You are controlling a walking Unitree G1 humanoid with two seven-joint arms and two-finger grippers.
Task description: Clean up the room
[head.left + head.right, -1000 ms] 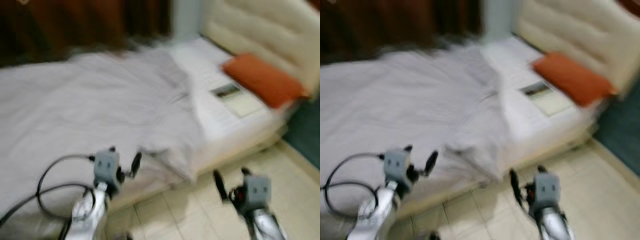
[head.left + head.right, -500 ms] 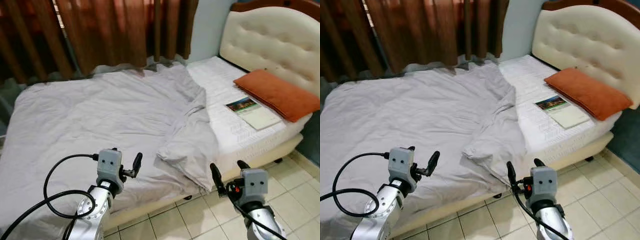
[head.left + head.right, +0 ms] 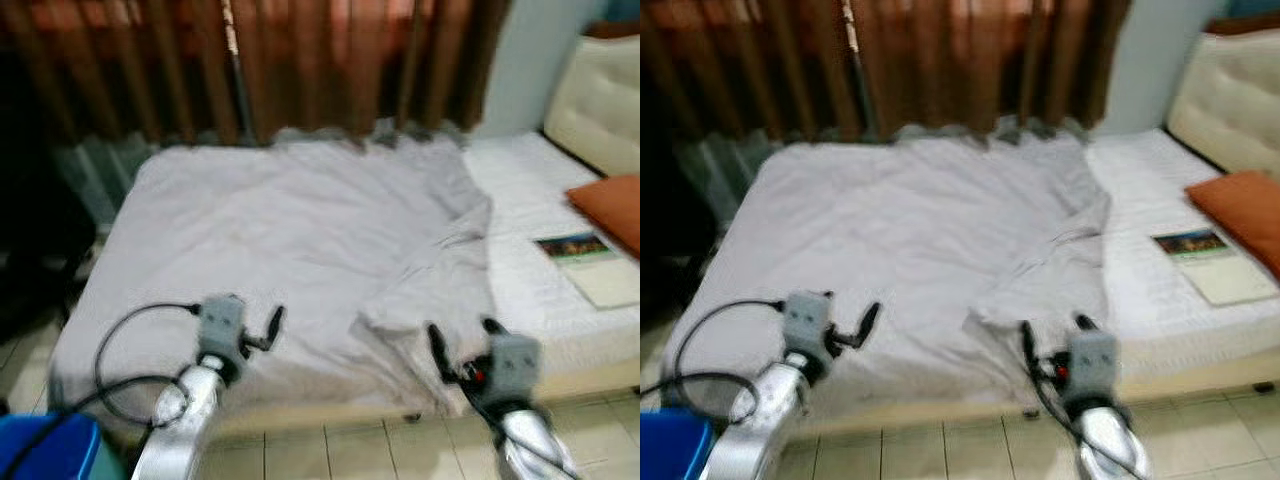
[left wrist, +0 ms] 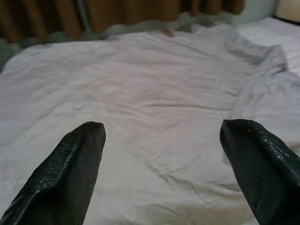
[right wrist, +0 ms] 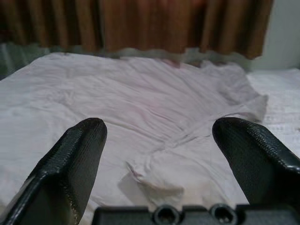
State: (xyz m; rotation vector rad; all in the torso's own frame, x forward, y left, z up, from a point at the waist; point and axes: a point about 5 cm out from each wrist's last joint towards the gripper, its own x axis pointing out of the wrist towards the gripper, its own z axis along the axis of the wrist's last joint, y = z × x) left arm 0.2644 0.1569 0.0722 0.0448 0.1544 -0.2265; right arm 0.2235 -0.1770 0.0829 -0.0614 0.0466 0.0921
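Note:
A rumpled grey blanket [image 3: 300, 240] covers most of the bed, and its corner [image 3: 440, 300] is folded back near the white mattress [image 3: 530, 200]. An orange pillow [image 3: 612, 205] and a book [image 3: 590, 265] lie at the head end. My left gripper [image 3: 252, 312] is held open in front of the bed's near edge with nothing in it; in the left wrist view its fingers [image 4: 70, 159] stand wide apart over the blanket [image 4: 154, 93]. My right gripper [image 3: 462, 335] is open too, just before the folded corner [image 5: 159, 173].
Brown curtains [image 3: 300, 60] hang behind the bed. A cream padded headboard [image 3: 605, 100] stands at the right. A blue bin [image 3: 40, 445] sits on the tiled floor [image 3: 350, 450] at the lower left. Dark furniture [image 3: 30, 230] stands by the foot of the bed.
The camera has swung left, so the bed has shifted right in the picture and the blue bin has come into view. Both grippers hold the same open pose.

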